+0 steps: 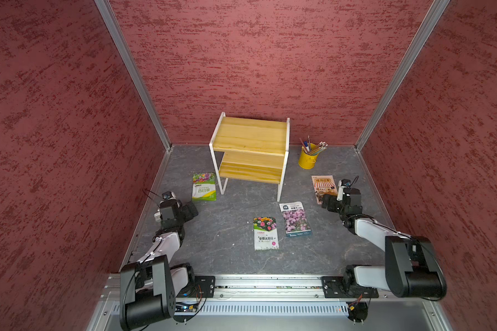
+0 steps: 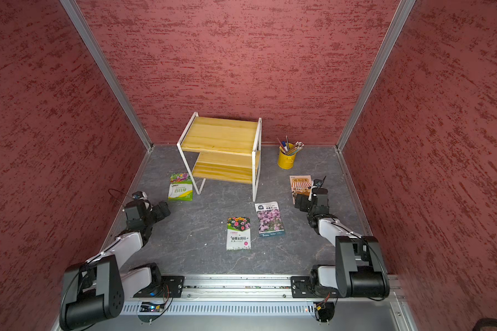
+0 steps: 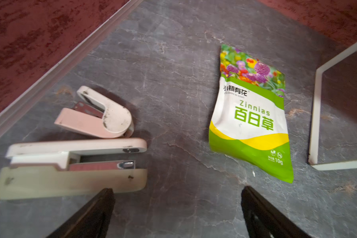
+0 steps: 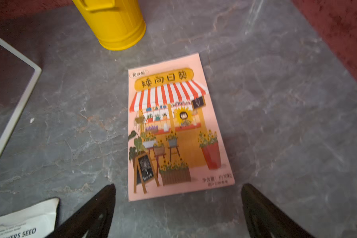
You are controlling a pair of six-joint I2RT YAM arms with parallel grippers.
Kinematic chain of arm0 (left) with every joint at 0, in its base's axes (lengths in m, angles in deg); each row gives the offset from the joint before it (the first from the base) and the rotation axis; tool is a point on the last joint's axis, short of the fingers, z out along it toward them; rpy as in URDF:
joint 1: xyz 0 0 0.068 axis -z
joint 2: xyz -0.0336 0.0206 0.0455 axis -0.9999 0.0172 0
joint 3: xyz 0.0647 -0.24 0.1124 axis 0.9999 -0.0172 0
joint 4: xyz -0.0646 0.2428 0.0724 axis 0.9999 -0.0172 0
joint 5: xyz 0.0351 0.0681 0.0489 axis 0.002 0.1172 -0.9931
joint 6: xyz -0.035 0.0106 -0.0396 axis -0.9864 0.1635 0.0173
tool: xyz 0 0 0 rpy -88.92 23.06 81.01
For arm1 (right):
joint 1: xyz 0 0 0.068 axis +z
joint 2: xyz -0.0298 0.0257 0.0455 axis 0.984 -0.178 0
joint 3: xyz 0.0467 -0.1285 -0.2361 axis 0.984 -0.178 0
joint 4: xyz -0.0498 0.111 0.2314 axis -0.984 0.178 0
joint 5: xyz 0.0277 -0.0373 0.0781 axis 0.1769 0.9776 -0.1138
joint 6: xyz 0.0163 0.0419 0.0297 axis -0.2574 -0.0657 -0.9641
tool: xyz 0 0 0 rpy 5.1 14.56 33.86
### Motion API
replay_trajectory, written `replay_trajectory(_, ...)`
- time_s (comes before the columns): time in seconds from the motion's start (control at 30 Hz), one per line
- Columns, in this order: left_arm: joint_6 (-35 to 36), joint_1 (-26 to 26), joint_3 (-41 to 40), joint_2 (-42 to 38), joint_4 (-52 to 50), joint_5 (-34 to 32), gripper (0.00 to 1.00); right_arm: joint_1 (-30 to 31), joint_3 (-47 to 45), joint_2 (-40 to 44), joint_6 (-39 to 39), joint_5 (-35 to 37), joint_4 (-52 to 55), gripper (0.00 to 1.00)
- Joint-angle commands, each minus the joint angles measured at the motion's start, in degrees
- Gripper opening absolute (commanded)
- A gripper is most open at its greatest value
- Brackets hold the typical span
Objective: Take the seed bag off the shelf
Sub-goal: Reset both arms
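The left tool (image 3: pixel 177 188) and right tool (image 4: pixel 178 186) both stand wide, holding nothing. Seed bags lie flat on the worktop (image 1: pixel 227 258): a green bag (image 1: pixel 203 186) just beside the shelf (image 1: pixel 250 134), a pink bag (image 4: pixel 173 131) just ahead of the right tool, and a purple-flower bag (image 1: pixel 295 219) and a white bag (image 1: pixel 265 233) in front of the shelf.

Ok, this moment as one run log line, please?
shelf: no bag | seed bags: four, on table | left pincer: open | right pincer: open
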Motion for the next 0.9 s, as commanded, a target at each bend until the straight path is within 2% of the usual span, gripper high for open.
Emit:
replay_trajectory(0.0,2.97,-0.35,1.45,2.39,20.22,6.32,1.0,-0.61,1.38,-1.66,4.0,-1.22,-13.71,0.98)
replay_trajectory(0.13,3.6,-0.07,3.52,5.81,21.08,8.01,1.0,-1.68,3.28,-3.65,2.41,-4.95,-12.83,0.98)
replay_trajectory(0.23,4.2,0.87,4.95,6.96,19.59,7.61,1.0,-1.89,0.79,-0.27,-0.27,-8.6,-11.6,0.98)
replay_trajectory(0.37,5.13,1.65,5.78,10.04,23.71,9.8,1.0,-2.05,-3.76,5.67,-0.02,-5.64,-11.77,0.98)
replay_trajectory(0.47,6.12,2.71,8.82,11.86,19.37,9.77,1.0,-2.14,-4.24,8.64,1.5,-7.13,-7.42,0.98)
replay_trajectory(0.57,6.77,3.03,9.93,12.95,18.72,11.31,1.0,-2.38,-5.83,13.27,2.36,-5.24,-3.89,0.98)
replay_trajectory(0.67,2.65,3.03,7.74,14.38,26.24,13.99,1.0,-3.14,-7.12,17.36,2.53,-5.99,-3.32,0.98)
replay_trajectory(0.73,1.5,3.61,4.24,16.24,35.55,12.28,1.0,-3.34,-6.95,16.91,2.86,-6.97,-4.47,0.98)
replay_trajectory(0.87,1.1,2.71,7.34,15.0,27.66,11.86,1.0,-3.61,-3.83,7.15,2.95,-7.69,-12.82,0.98)
